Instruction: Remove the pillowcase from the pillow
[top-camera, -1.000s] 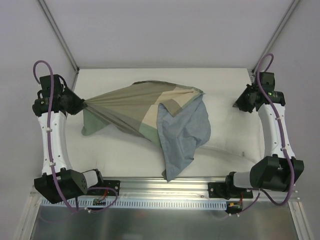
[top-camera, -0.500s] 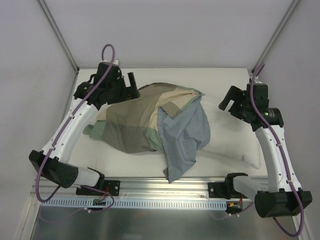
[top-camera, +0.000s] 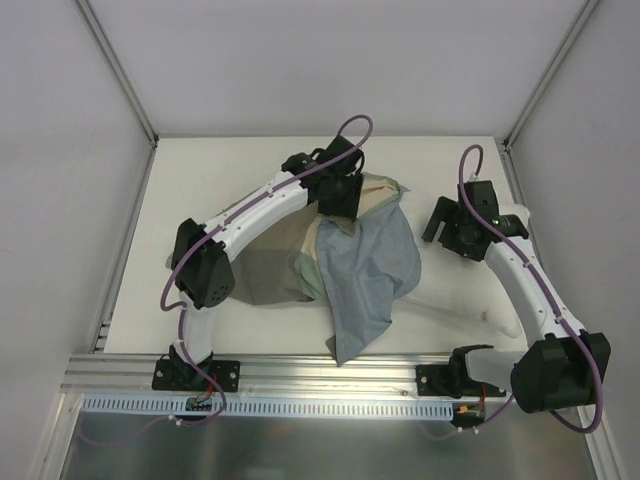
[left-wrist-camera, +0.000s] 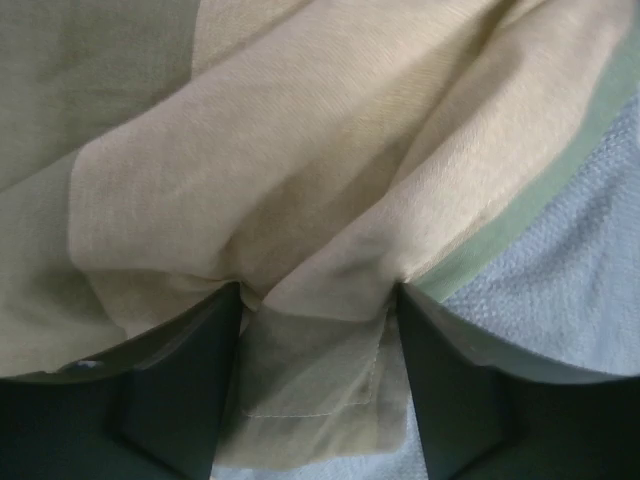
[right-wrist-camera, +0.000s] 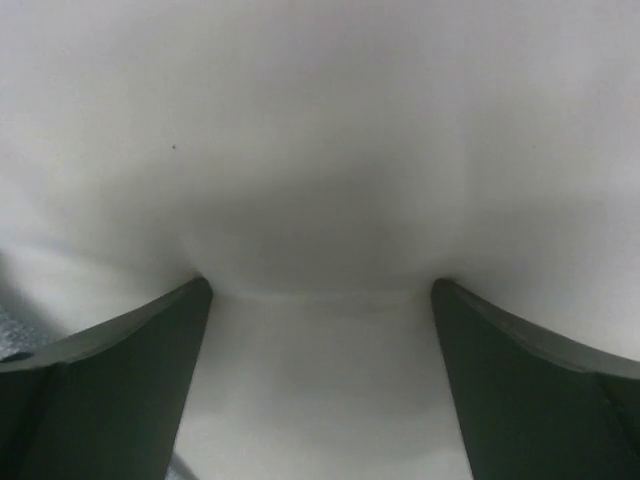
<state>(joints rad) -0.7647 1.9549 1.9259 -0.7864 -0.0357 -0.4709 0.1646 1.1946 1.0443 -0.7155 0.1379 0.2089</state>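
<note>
pillowcase (top-camera: 290, 250) heaped mid-table (top-camera: 200, 170): patchwork face up on the left, blue-grey face flopped over on the right, down toward the near edge. pillow (top-camera: 460, 280) bare white at the right, out to the near right corner; rest hidden under the cloth.

left gripper (top-camera: 342, 205) at far centre, down on the beige patch. per wrist view: jaws part open, fingers (left-wrist-camera: 180, 390) pressed into the fabric, a hemmed beige fold bunched in the gap. cloth between them, not pinched.

right gripper (top-camera: 440, 225) just right of the blue-grey flap, over bare pillow. per wrist view: jaws spread wide, both tips pushed into the white surface, dent between them, nothing clamped.
</note>
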